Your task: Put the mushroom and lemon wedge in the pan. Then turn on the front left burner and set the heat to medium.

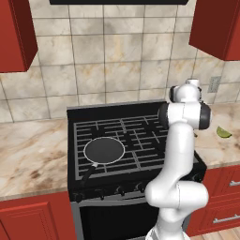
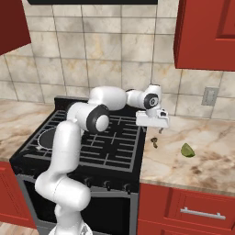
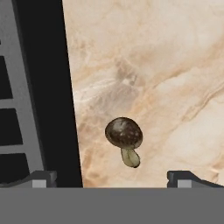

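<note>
Lying flat on the counter (image 3: pixel 166 65), the mushroom (image 3: pixel 124 139), stem toward wide-open end effector (image 3: pixel 111 178).

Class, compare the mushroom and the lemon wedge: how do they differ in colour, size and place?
The mushroom is dark brown with a pale stem; the lemon wedge is yellow-green. The mushroom looks smaller than the wedge. The mushroom lies close to the stove's edge; the wedge lies further from it. Both rest on the marble counter, outside the pan.
</note>
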Available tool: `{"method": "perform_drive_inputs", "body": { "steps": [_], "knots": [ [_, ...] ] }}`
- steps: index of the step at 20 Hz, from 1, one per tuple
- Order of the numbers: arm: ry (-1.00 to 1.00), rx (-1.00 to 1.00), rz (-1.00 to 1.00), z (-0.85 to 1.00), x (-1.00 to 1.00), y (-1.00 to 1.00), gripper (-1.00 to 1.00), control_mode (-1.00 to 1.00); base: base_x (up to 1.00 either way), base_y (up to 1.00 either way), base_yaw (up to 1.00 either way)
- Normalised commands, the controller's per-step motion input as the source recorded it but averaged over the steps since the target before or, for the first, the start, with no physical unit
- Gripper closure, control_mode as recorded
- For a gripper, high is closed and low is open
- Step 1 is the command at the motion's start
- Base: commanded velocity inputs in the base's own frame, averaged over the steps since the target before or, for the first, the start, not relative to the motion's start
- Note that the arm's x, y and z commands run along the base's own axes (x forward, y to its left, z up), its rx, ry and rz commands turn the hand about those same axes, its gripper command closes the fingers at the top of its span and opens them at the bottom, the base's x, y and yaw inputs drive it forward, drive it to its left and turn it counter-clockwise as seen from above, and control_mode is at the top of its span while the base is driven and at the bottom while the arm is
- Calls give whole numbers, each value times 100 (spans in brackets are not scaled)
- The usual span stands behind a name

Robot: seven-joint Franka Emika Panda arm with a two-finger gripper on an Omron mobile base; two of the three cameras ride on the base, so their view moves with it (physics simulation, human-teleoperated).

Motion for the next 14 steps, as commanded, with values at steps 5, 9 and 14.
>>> {"method": "perform_drive_inputs", "body": {
  "steps": [5, 9, 14],
  "knots": [
    [0, 0, 5, -13, 5, -11, -100, -100, 0, 0, 0],
    [0, 0, 4, -17, 0, -6, -100, -100, 0, 0, 0],
    [0, 0, 4, -21, 0, 0, -100, -100, 0, 0, 0]
  ]
}}
